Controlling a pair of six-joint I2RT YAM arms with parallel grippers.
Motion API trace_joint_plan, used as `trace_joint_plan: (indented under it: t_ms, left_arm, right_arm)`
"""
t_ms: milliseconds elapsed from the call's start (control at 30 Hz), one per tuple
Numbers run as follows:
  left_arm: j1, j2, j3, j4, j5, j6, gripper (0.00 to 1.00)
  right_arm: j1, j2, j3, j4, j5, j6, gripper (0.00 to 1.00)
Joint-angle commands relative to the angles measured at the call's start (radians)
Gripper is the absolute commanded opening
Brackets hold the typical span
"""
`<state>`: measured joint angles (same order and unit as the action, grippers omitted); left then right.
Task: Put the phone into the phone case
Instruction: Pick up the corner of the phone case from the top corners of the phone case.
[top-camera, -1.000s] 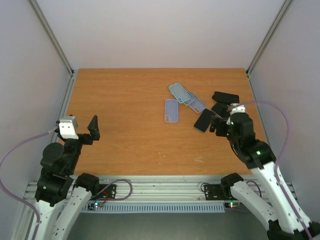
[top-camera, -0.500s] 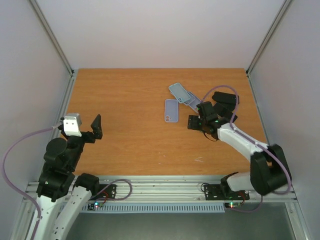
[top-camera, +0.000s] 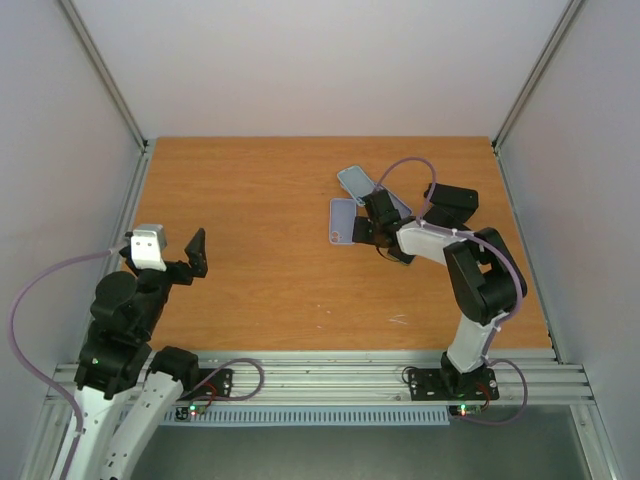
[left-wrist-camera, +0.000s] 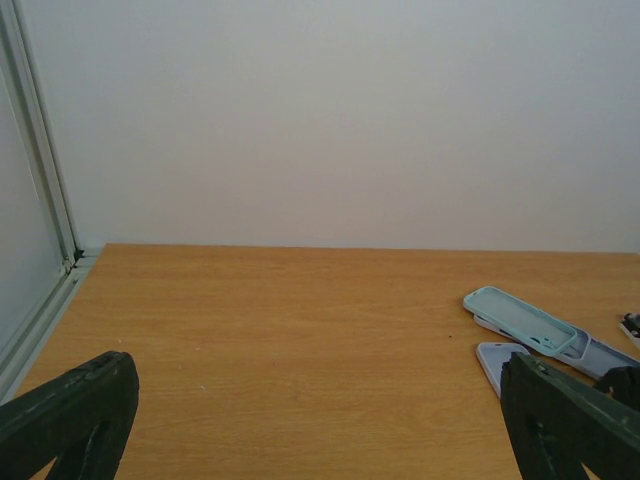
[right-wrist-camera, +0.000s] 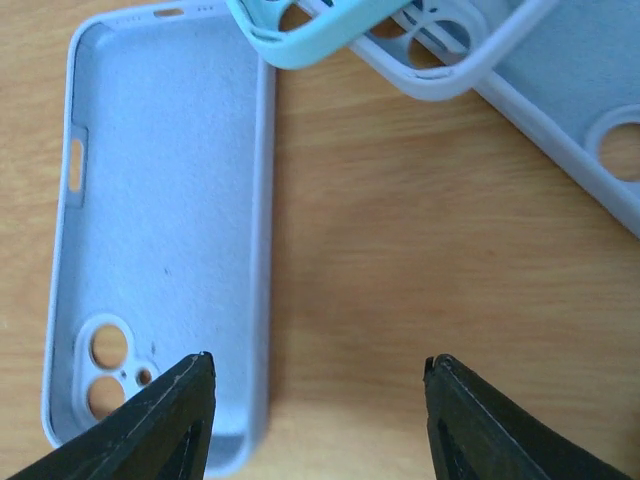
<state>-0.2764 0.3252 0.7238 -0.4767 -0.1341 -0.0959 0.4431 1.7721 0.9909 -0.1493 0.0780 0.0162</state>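
A lavender phone case (right-wrist-camera: 160, 230) lies hollow side up on the table, also visible in the top view (top-camera: 342, 220). My right gripper (right-wrist-camera: 315, 365) hovers low at its right rim, open, with that rim and bare wood between the fingers. One fingertip (right-wrist-camera: 195, 375) is over the case's edge. Black phones (top-camera: 452, 197) lie behind the right arm at the back right. My left gripper (top-camera: 175, 260) is held up at the near left, wide open and holding nothing, far from the cases.
A teal case (right-wrist-camera: 300, 25) overlaps a pale lavender case (right-wrist-camera: 450, 60), and another pale case (right-wrist-camera: 580, 130) lies at the right. The left wrist view shows the teal case (left-wrist-camera: 520, 318) far right. Enclosure walls and metal posts (top-camera: 110, 90) surround the table.
My right arm has reached left, from above the black phones to the lavender case, and its jaws have narrowed somewhat. The left arm has barely shifted.
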Motion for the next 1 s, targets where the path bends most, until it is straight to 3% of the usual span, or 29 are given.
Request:
trace_joint_plan:
  t_ms: [0,433,667,967]
  left_arm:
    - [0.002,0.005,-0.003,0.059,0.018,0.008,0.99]
    - [0.003,0.002,-0.005,0.064,0.029,0.011,0.99]
    - [0.003,0.007,-0.005,0.063,0.04,0.011,0.99]
    - [0.003,0.033,0.004,0.054,0.066,0.01,0.99]
  right_arm:
    - [0.021,0.072,0.068,0.04,-0.01,0.02,0.55]
    - [0.046,0.183,0.135,0.006,-0.022,0.004,0.25]
    - [0.063,0.18,0.138,-0.015,-0.019,-0.018,0.03]
    - [0.08,0.049,0.083,-0.047,-0.083,-0.116,0.01]
